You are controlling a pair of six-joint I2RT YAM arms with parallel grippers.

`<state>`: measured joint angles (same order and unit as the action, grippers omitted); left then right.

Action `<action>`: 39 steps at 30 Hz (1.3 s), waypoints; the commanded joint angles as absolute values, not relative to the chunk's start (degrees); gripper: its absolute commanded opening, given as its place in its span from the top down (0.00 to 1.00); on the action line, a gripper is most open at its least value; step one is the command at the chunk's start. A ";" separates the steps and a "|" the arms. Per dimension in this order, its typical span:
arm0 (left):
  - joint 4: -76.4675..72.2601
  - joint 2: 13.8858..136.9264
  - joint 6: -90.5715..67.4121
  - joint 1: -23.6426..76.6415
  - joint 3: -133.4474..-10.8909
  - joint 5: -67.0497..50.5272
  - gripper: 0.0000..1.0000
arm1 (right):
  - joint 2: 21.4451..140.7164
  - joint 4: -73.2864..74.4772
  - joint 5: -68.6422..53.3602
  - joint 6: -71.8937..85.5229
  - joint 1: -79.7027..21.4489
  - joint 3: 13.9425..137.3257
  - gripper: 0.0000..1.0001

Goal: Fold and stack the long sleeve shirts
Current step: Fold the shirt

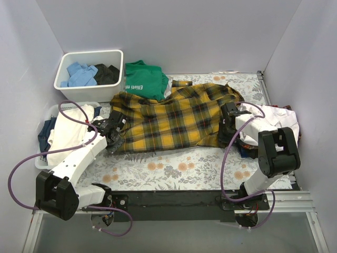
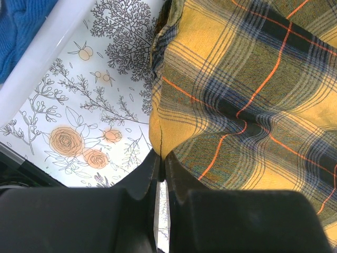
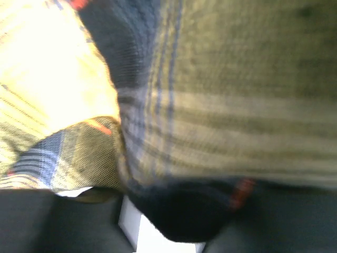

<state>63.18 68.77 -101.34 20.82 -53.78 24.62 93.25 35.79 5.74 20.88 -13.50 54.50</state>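
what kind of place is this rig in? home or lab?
Probably a lab test cell staged for laundry folding, not a home: blank white walls box in a floral-covered table, a white bin holds clothes, and a plaid shirt lies spread out.

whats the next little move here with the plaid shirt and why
Probably close the right hand on the plaid shirt. The left hand is shut on its edge, while the right sits in cloth at the other side, grip unclear; both ends held would let it be spread.

left arm [image 1: 79,156], jaws pinched shut; right arm [image 1: 274,150], jaws unclear.
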 commanded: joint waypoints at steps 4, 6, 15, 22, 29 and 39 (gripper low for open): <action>64.33 66.98 -100.72 20.92 -55.19 26.63 1.00 | 82.04 37.95 4.22 21.27 -15.90 51.43 0.97; 64.77 66.18 -100.72 20.92 -55.20 26.46 1.00 | 75.01 41.82 3.25 21.53 -16.35 49.58 0.99; 68.46 58.55 -102.22 20.92 -51.86 23.73 1.00 | 57.41 58.96 -3.06 18.46 -16.26 53.69 0.99; 72.33 56.86 -101.78 20.92 -53.96 26.81 1.00 | 52.39 58.02 -8.17 16.17 -16.35 57.30 0.99; 66.20 62.48 -101.25 20.92 -55.63 25.58 1.00 | 59.67 53.97 -6.78 18.10 -16.35 61.69 0.99; 58.01 74.26 -94.23 14.16 -62.75 25.75 0.99 | 78.37 46.50 -5.62 17.93 -14.86 71.80 0.99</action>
<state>62.11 73.03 -97.76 18.13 -60.42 24.21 73.12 51.29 -6.13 18.04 -15.88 68.12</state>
